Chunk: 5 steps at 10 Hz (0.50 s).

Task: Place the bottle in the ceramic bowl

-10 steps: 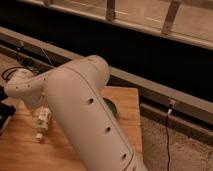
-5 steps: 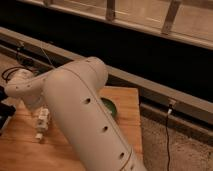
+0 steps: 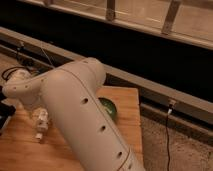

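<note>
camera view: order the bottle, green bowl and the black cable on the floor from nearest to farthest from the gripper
The gripper is on the left, below the wrist.
1. bottle, lying just right of it
2. ceramic bowl, mid-table behind the arm
3. black cable, floor at far right

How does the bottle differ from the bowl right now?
The bottle is white and elongated; the bowl is green and round. The bottle is in plain view; the bowl is mostly hidden behind the arm. The bottle is left of the arm, the bowl right. Both rest on the table. The gripper is on the left, close to the bottle.
</note>
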{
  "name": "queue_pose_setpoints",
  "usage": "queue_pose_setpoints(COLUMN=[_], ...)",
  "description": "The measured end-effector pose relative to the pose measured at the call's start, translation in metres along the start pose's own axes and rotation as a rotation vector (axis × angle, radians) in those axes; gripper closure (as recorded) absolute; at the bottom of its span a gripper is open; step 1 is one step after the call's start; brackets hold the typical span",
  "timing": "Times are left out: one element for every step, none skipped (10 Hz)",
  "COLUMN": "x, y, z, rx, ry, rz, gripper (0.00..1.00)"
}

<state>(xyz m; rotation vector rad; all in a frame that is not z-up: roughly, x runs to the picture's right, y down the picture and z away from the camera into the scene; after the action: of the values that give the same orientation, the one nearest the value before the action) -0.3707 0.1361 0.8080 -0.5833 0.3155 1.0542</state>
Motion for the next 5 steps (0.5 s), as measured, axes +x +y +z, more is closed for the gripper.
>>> queue_pose_setpoints(x=[-0.0006, -0.0008, 0.0004, 0.0009, 0.0015], y=[-0.0015, -0.0038, -0.0055, -0.0054, -0.0075], z=[0.0021, 0.0033, 0.0063, 0.0082, 0.0107], rx=[-0.002, -0.002, -0.002, -0.002, -0.003], ry=[0.003, 0.006, 0.017, 0.021, 0.028], rz=[-0.004, -0.003, -0.002, 0.000, 0.005], gripper=[0.35, 0.35, 0.35, 0.35, 0.35])
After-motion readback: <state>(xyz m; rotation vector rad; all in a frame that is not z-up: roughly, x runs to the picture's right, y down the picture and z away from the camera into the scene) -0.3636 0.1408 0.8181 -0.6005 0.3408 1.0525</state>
